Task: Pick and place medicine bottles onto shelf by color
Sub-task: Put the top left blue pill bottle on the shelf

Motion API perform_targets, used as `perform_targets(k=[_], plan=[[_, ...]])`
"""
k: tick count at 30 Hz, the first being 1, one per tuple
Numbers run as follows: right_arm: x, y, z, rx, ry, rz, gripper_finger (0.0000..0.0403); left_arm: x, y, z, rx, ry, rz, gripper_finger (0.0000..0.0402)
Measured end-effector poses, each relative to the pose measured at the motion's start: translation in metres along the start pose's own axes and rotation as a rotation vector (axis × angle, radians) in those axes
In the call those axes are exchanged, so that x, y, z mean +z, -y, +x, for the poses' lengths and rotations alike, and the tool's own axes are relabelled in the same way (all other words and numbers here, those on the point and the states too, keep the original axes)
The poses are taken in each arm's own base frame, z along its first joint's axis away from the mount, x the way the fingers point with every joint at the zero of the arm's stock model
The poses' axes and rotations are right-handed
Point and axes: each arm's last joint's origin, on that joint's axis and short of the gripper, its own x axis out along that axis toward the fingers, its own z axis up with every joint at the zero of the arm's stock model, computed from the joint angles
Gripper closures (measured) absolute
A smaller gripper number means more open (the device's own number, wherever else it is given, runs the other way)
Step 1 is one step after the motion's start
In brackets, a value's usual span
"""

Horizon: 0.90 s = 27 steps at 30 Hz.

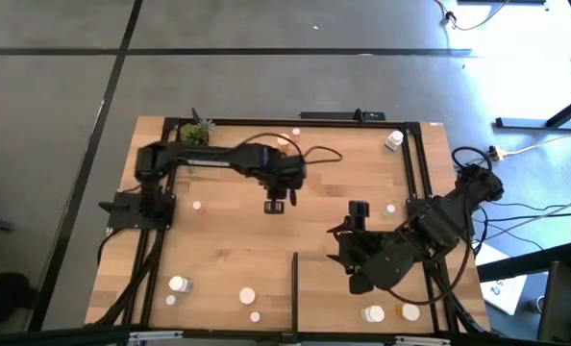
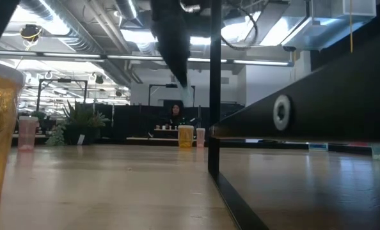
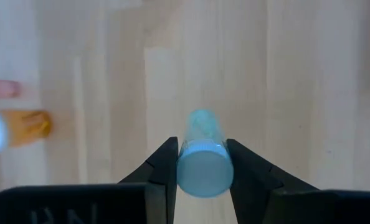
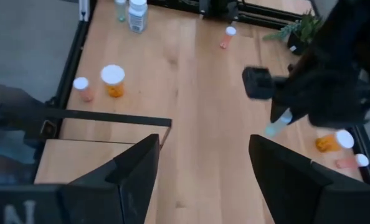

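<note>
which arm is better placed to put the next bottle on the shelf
Left. Its tool is already shut on a pale greenish bottle, raised above mid-table. The right tool is open and empty, though it hovers nearer the shelf.

Pale greenish bottle point(image 3: 202, 152), white cap, clamped between left gripper point(image 3: 200, 163) fingers above bench; other bottles scattered around shelf point(image 1: 358, 288).
</note>
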Motion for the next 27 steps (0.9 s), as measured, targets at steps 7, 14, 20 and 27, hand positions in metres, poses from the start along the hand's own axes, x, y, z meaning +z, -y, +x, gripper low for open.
perform_targets(k=[7,14,20,27], plan=[[-0.003,-0.002,-0.002,0.002,-0.016,-0.02,0.0153,0.003,0.004,0.044,-0.02,-0.114,0.01,0.0308],[-0.005,-0.001,-0.002,-0.008,-0.033,-0.032,0.0153,0.002,0.007,0.066,-0.063,-0.164,0.014,0.0308],[-0.004,0.001,-0.002,-0.086,0.0,0.003,0.0153,0.0,0.008,0.08,-0.096,-0.202,0.02,0.0308],[-0.007,0.01,-0.003,-0.301,0.057,0.088,0.0153,0.0,0.008,0.08,-0.105,-0.209,0.02,0.0308]])
